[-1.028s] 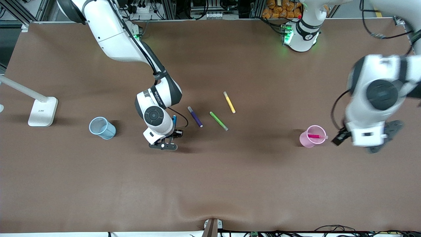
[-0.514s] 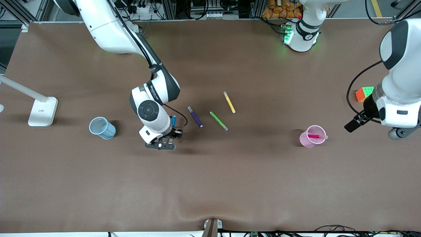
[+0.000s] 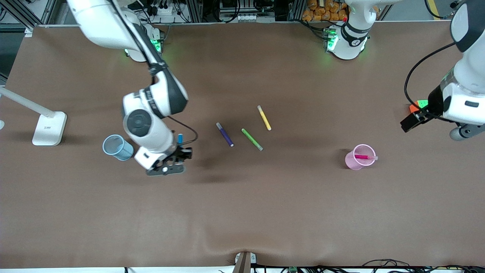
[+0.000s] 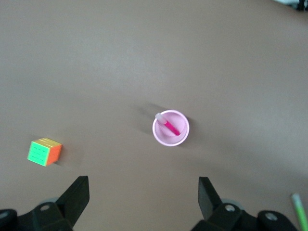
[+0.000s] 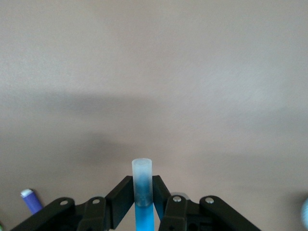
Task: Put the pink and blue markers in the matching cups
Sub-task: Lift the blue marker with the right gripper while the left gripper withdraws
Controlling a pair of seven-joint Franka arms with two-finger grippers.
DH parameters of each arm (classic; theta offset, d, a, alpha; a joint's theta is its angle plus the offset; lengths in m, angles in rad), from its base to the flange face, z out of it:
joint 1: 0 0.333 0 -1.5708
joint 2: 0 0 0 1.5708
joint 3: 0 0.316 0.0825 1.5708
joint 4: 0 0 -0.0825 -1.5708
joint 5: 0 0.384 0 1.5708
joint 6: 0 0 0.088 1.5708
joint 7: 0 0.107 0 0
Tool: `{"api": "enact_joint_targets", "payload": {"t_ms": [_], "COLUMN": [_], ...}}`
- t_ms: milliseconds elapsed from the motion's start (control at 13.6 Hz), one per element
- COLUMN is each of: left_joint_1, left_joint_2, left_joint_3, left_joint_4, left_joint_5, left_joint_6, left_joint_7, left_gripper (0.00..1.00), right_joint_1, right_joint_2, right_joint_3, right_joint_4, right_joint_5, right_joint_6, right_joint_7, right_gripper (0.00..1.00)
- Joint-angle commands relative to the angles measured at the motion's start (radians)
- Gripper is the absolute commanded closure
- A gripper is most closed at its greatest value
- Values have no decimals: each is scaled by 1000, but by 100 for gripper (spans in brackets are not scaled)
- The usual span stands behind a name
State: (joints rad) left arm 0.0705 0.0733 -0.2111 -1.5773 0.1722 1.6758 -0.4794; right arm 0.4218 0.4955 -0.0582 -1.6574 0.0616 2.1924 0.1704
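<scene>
One broad brown table [image 3: 288,212], faintly rippled.

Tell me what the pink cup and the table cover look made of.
Pink cup: likely plastic, matte pale pink, thin even rim; mesh not discernible. Table cover: seems a soft brown sheet, vinyl or leatherette, faint sheen, and it ripples near the front camera's edge.

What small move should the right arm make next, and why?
Probably carry the blue marker on toward the blue cup until it hangs over the rim. The right pincer is shut on it above bare table beside that cup. The pink marker already sits in the pink cup; the left pincer waits, open.
</scene>
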Motion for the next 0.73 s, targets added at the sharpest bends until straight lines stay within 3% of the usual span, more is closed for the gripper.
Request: {"api": "enact_joint_targets", "payload": {"t_ms": [0,147,441,661], "left_joint_1": [3,-3,-81,-116], "left_joint_2": [-36,-21,-13,-30], "left_joint_3": [7,13,87,114], "left_joint_4": [16,94,97,86], "left_joint_5": [-19,-43,-59,-60], "left_joint_6": [-53,-140,-162,-182], "left_joint_7": [163,191,232,263], "left_gripper": [0,0,0,0], "right_joint_1": [-87,-151,-273,-336], "right_joint_2": [-77,-115,-144,-198], "right_joint_3": [17,17,21,18], "right_joint_4": [-47,-76,-91,-184], "right_joint_5": [0,0,3,125], "right_joint_6": [-11,-11,-7,42], "right_joint_7": [-205,-352,-634,-864], "right_gripper": [100,100,100,100]}}
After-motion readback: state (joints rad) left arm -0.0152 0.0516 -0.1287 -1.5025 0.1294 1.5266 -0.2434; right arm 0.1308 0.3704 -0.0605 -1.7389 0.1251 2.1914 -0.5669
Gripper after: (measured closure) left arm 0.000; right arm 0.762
